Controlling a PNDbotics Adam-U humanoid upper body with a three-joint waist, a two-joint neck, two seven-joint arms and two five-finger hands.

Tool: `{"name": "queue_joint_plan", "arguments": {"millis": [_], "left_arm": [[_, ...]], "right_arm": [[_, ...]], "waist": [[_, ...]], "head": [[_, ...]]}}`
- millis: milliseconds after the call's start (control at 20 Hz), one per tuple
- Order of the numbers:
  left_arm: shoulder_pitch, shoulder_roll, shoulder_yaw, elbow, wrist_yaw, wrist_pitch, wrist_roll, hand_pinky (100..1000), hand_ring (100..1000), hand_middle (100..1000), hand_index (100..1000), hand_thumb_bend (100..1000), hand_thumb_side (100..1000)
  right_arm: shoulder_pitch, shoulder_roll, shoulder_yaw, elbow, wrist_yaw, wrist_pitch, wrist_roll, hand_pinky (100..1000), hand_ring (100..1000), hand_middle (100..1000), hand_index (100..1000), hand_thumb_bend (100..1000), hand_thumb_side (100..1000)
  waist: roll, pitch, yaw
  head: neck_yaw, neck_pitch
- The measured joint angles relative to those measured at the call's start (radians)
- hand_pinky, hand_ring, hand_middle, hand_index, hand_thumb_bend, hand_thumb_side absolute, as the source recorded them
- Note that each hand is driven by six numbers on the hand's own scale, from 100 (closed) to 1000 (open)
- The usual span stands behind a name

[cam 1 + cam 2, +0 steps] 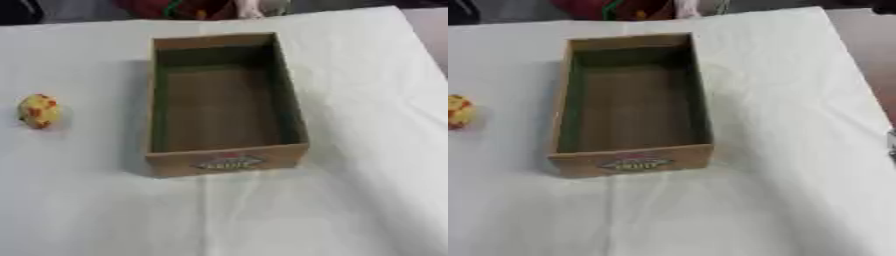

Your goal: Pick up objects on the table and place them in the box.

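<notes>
An open, rectangular brown cardboard box [226,102] is standing on a table covered with a white cloth [350,200], its long axis running away from the camera. The inside of the box is showing only its bare brown floor and shadowed, greenish-dark walls; nothing is lying in it. A printed diamond-shaped label [229,162] in red and green is showing on the box's near outer wall; its lettering cannot be read.

A small rounded yellow object with red-orange spots [38,111] is lying on the cloth well to the left of the box, level with the box's middle and apart from it. It is the only loose item showing on the cloth.

Beyond the box's far end, past the cloth's far edge, blurred dark and red shapes [166,7] are showing; they cannot be identified.

The left eye view is showing the spotted object whole, whereas the right eye view is cutting it at the left border. The right eye view alone is showing a small greyish sliver [892,142] at its right border, level with the box's near end; what it is cannot be told. Neither robot hand is appearing in either view, so the state of their fingers cannot be told.
</notes>
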Motion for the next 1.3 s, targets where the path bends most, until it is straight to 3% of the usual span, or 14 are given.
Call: {"name": "queue_joint_plan", "arguments": {"millis": [500,650,850,1050,1200,1300], "left_arm": [[-0.063,0.121,-0.018,0.0,-0.121,0.144,-0.071,430,447,517,730,106,721],[-0.093,0.17,-0.031,0.0,-0.205,0.203,-0.126,471,493,566,767,223,793],[-0.165,0.26,-0.058,0.043,-0.391,0.259,-0.274,520,561,632,804,301,879],[-0.248,0.341,-0.093,0.126,-0.594,0.272,-0.45,544,608,677,831,326,926],[-0.302,0.383,-0.124,0.197,-0.703,0.251,-0.576,576,692,759,902,286,1000],[-0.332,0.4,-0.15,0.255,-0.758,0.219,-0.686,610,756,822,962,234,1000]], "right_arm": [[0.001,0.0,0.0,0.0,-0.005,0.002,0.002,607,605,694,830,100,812],[0.005,-0.001,0.0,0.0,-0.008,0.002,0.003,607,605,694,830,100,807],[0.009,-0.003,0.0,0.0,-0.009,0.003,0.004,607,605,694,830,100,807],[0.009,-0.008,0.001,0.0,-0.009,0.005,0.007,607,605,694,830,100,806],[0.009,-0.01,0.001,0.0,-0.012,0.006,0.008,607,605,694,830,100,806],[0.009,-0.01,0.006,0.0,-0.013,0.006,0.01,607,605,694,829,100,807]], "waist": [[0.008,-0.026,0.0],[0.009,-0.035,0.0],[0.016,-0.041,0.002],[0.02,-0.05,0.002],[0.022,-0.052,-0.002],[0.025,-0.053,-0.005]], "head": [[0.001,0.046],[0.003,0.051],[0.005,0.052],[0.007,0.053],[0.011,0.059],[0.015,0.06]]}}
